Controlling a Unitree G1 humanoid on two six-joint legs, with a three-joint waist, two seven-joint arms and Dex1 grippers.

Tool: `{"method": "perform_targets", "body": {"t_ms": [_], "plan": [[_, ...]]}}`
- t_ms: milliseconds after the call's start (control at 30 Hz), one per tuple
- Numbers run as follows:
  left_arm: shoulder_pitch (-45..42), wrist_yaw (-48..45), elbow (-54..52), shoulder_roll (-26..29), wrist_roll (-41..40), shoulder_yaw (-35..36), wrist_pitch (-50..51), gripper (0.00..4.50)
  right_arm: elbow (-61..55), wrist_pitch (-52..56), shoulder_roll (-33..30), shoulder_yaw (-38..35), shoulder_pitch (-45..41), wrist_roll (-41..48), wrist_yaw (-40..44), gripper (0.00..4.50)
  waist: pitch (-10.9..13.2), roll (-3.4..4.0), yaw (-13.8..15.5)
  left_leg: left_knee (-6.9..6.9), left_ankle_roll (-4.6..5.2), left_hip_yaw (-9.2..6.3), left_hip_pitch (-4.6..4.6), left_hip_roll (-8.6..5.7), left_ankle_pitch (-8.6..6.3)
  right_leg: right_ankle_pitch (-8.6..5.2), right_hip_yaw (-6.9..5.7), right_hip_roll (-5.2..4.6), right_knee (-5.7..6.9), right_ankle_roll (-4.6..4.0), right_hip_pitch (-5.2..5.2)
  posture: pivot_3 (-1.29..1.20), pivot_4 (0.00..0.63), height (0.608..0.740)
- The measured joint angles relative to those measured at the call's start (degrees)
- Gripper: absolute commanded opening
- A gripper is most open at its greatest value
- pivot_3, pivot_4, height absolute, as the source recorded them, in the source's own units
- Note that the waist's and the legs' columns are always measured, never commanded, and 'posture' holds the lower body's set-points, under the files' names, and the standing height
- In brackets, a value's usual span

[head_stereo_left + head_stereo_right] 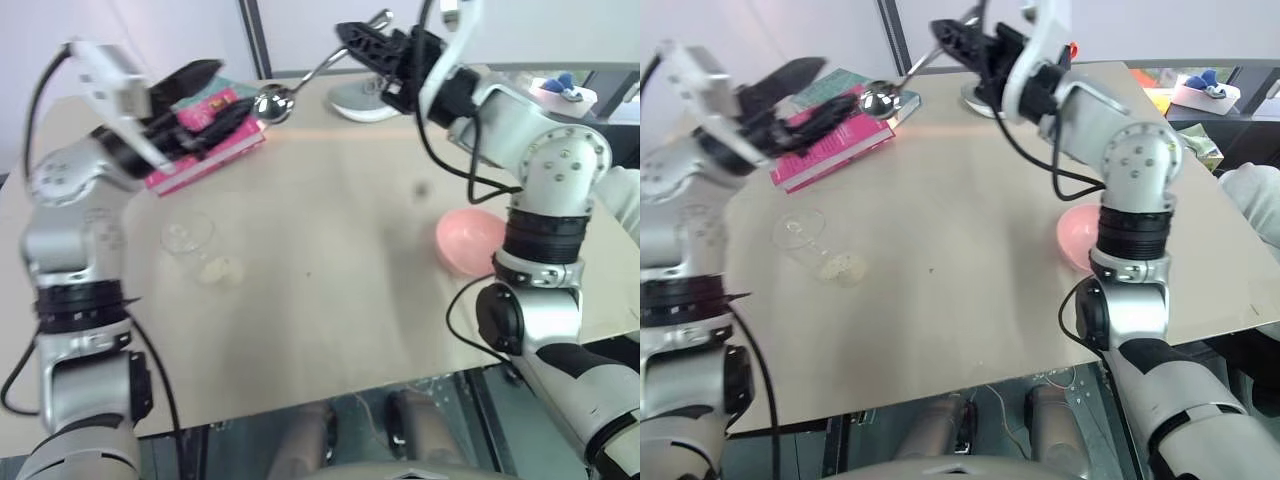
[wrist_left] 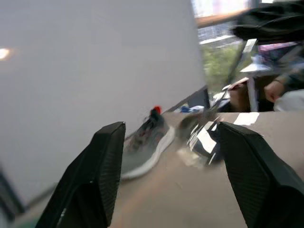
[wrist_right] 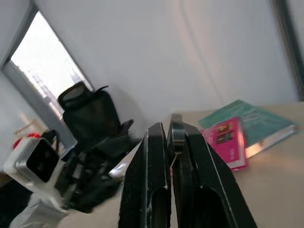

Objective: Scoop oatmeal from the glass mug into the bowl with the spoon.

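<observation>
The glass mug (image 1: 190,238) sat nearest, on the left of the table (image 1: 330,300), with pale oatmeal (image 1: 218,268) heaped at its near side — whether inside the glass or spilled beside it could not be told. Beyond it the left gripper (image 1: 200,100) hung with fingers spread, holding nothing, over a pink book (image 1: 215,150). At far centre the right gripper (image 1: 365,45) was clamped on the spoon (image 1: 300,85) by its handle, scoop hanging left. To scoop well, the spoon likely had to descend steeply into the mug — the left arm and book crowded that path. A grey shoe (image 1: 362,100) lay behind; the bowl (image 1: 468,240) waited right.
</observation>
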Motion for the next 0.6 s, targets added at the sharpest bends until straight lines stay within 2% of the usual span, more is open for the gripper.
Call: {"method": "perform_targets", "body": {"t_ms": [100,233,433,600], "plan": [[13.2,-2.8,-0.2,3.7,-2.7,7.8,4.6,2.98,-5.0,0.9,-3.3,-1.5,5.1,1.7,-1.1,0.00,0.0,0.10,-0.5,-0.13,0.00,0.06,0.05,0.00,0.00,0.00,0.07,-0.03,-0.01,0.00,0.00,0.00,0.150,0.740],[25.1,-6.6,3.3,4.0,-2.0,10.9,5.2,2.98,-10.3,2.6,-6.3,-3.3,11.6,3.7,-2.8,0.00,0.0,0.13,-0.1,-0.13,0.00,0.04,0.06,0.04,0.00,-0.01,0.07,-0.03,-0.15,-0.01,0.00,0.00,0.150,0.740],[29.2,-8.9,5.5,3.8,-0.1,10.8,2.8,2.98,-21.8,4.1,-6.8,-2.2,23.0,8.5,-6.0,0.00,0.0,0.13,1.6,-0.06,-0.01,0.02,0.12,-0.01,0.00,0.00,0.21,-0.16,0.04,-0.01,0.04,0.00,0.150,0.740],[28.9,-9.8,9.2,2.7,3.9,7.4,-1.2,2.98,-28.4,3.1,-6.2,-1.7,27.1,13.7,-11.0,0.00,0.0,0.12,1.5,-0.07,-0.01,0.05,0.15,-0.03,0.00,0.00,0.24,-0.16,0.05,-0.01,0.03,0.00,0.150,0.740]]}}
